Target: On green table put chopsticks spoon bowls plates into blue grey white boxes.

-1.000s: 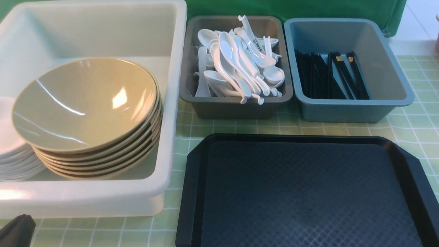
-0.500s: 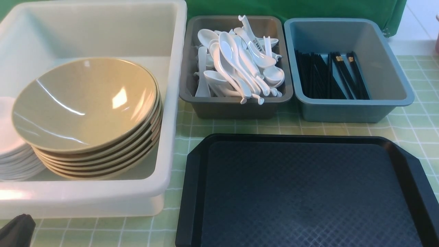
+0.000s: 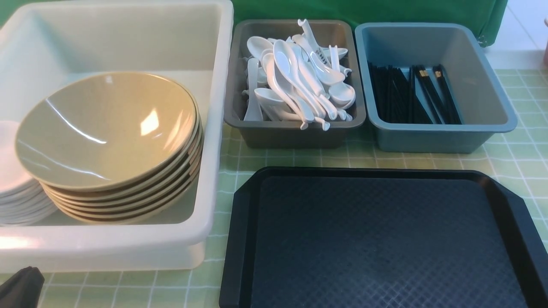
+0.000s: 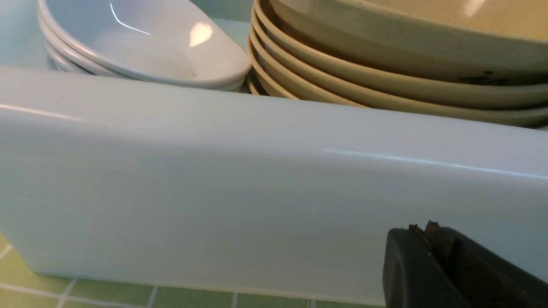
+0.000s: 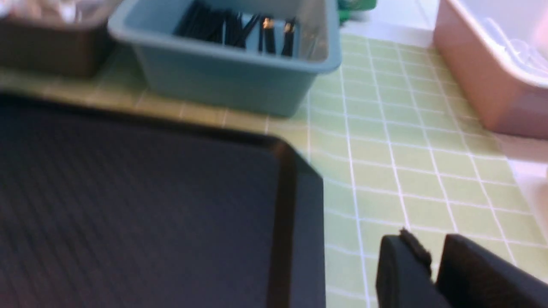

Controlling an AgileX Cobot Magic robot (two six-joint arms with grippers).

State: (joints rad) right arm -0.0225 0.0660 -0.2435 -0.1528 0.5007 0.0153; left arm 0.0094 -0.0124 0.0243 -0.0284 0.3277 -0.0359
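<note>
Slim black chopsticks, some gold-banded, lie lengthwise front to back; the left fingers are closed, empty, the right fingers slightly parted, empty.

The large white box runs past the front view's left edge, which also cuts through the stack of small white plates inside it; the beige bowls hide part of that stack, and the top bowl covers most of those beneath, so neither pile can be counted; in the grey box the heaped spoons cover one another, and lower ones barely show; the black chopsticks overlap too closely to count; the black tray loses its near edge below the front view, and the right wrist view is blurred
</note>
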